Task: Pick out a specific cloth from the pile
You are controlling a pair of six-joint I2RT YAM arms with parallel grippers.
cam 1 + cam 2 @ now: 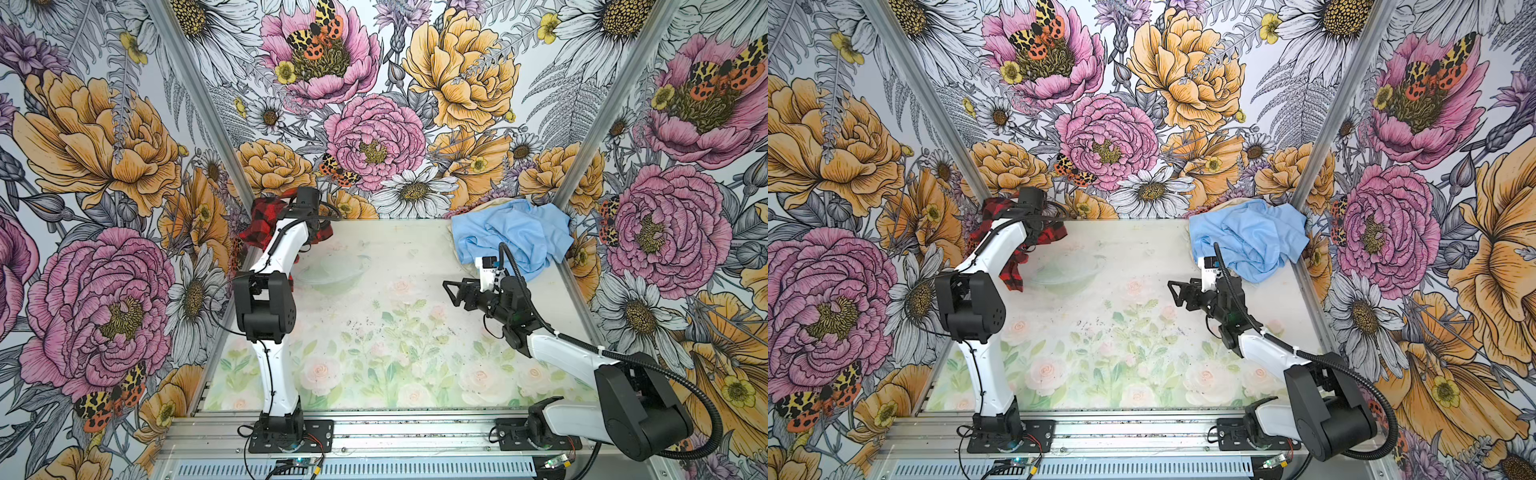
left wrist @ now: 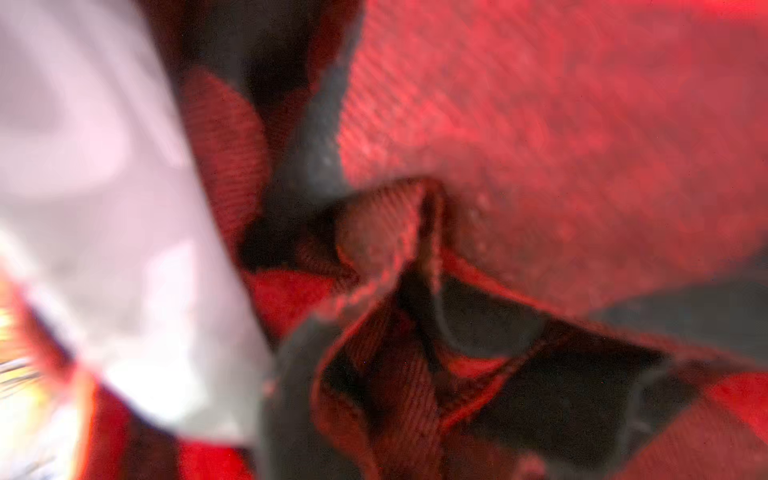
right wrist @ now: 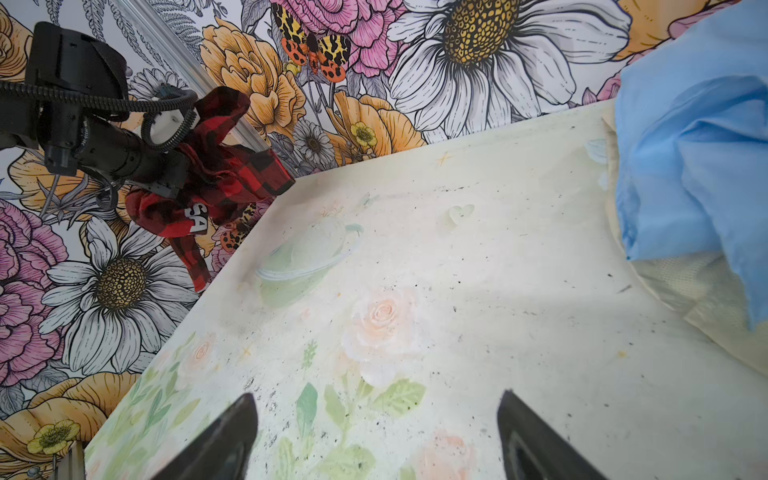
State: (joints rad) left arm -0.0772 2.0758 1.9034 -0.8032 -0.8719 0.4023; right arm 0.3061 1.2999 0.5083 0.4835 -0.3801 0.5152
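top views: we look steeply down from high at the near side of the table [image 1: 374, 332], side by side, sharing the whole scene | left wrist: we sit pressed close against the plaid cloth [image 2: 540, 124], blurred | right wrist: we look low past the right gripper [image 3: 377, 399], plaid cloth far ahead, blue cloth [image 3: 685, 166] beside; top views share both

You've got a table [image 1: 395, 257] covered in a pale sheet printed with faded pink roses and green leaves, with dark specks [image 1: 363, 328] scattered over its middle. Bold floral wallpaper [image 1: 104, 145] closes it in on three sides: orange, pink and white blooms, spotted moths [image 1: 316, 39]. Bare aluminium posts [image 1: 198, 95] stand at the back corners. A slotted aluminium rail [image 1: 415, 436] runs along the near edge, with a vented panel [image 1: 374, 469] just beyond it.
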